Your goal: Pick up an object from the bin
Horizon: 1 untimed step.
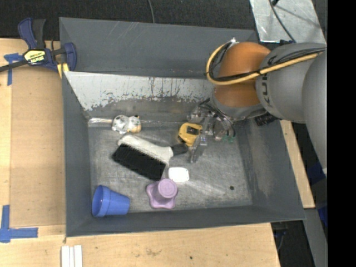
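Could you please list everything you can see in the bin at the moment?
cup: one, blue, on its side, near left corner
knob-shaped piece: one, purple, right of the cup
flat piece: one, white, beside the purple piece
brush: one, black with white back, mid-floor
small figure: one, white and yellow, far left
small object: one, yellow and black, beside the gripper
bin: one, grey
gripper: one, metal, far right of floor
arm: one, grey with orange cover, from the right
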Available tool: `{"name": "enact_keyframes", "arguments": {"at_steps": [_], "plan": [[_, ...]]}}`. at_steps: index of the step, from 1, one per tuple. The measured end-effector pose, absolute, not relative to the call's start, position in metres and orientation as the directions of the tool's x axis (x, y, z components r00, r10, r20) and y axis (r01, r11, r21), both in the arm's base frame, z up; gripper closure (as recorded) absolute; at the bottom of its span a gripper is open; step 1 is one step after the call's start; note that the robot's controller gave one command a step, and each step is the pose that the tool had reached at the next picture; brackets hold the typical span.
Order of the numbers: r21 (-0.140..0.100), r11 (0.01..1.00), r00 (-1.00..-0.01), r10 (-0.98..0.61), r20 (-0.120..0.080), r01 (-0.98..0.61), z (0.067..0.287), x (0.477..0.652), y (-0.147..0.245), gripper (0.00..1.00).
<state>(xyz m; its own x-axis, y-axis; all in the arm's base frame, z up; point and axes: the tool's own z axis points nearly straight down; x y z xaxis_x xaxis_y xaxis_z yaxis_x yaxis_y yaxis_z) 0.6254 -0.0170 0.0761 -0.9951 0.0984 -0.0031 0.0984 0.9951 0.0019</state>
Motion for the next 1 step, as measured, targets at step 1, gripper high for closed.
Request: {"name": "enact_keyframes", "arguments": {"at_steps": [1], "plan": [[0.007, 0.995, -0.995, 0.099, 0.0, 0.099, 0.0748, 0.628, -0.0194, 0.0]]}}
